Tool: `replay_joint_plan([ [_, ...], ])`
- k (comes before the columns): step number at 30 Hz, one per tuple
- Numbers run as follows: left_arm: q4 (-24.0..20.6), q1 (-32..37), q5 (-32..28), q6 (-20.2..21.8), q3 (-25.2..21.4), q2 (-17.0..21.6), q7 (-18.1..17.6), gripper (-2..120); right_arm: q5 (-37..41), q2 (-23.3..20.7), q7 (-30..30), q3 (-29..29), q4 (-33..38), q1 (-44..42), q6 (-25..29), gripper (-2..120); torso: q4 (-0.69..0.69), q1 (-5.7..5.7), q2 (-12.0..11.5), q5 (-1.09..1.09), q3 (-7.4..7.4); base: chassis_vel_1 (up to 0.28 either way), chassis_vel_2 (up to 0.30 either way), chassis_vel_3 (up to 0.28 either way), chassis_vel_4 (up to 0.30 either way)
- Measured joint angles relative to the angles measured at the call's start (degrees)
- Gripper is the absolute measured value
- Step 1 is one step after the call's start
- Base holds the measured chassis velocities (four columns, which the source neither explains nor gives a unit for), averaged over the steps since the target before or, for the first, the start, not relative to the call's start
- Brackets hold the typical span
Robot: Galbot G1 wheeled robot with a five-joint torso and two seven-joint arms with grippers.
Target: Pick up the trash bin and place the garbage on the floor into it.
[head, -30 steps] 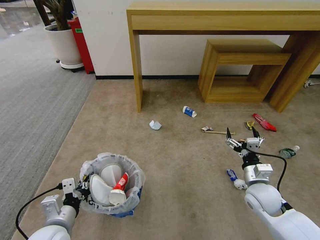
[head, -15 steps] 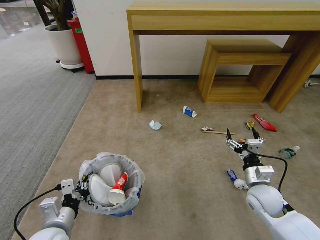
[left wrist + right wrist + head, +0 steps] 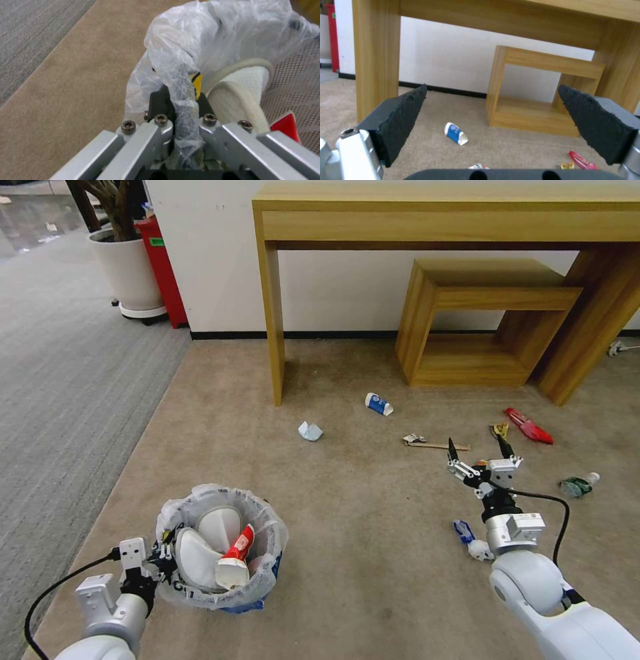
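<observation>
The left gripper [image 3: 182,110] pinched the crinkled bag rim of the round bin [image 3: 220,550], which stood on the beige carpet [image 3: 360,513] holding quilted slippers [image 3: 240,92]. The right gripper [image 3: 476,452] hovered, fingers wide, well short of a flattened blue-white cup [image 3: 379,403].

The floor [image 3: 373,527] is a matt, short beige carpet. The trash bin [image 3: 220,553] has a thin, crinkled, half-clear plastic bag over its mesh wall. A slipper [image 3: 240,90] inside is white waffle cloth. The right gripper [image 3: 493,115] has rough black foam-like pads on bare metal. The table [image 3: 440,220] is smooth light wood.
</observation>
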Motion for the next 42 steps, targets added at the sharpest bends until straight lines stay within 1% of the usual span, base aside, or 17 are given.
replay_joint_plan([
  [14,0.33,0.0,-0.07,-0.35,-0.18,0.46,0.77,2,-0.71,0.13,-0.15,-0.19,0.07,0.13,0.13,100,0.0,0.0,0.0,0.0,0.0,-0.046,0.049,0.055,-0.053],
  [42,1.36,-0.79,-0.1,-0.69,-0.13,0.78,1.19,2,-1.04,0.43,-0.51,-0.71,-0.58,0.82,1.15,100,-0.01,0.0,0.0,0.0,0.0,-0.06,0.054,0.06,-0.06],
])
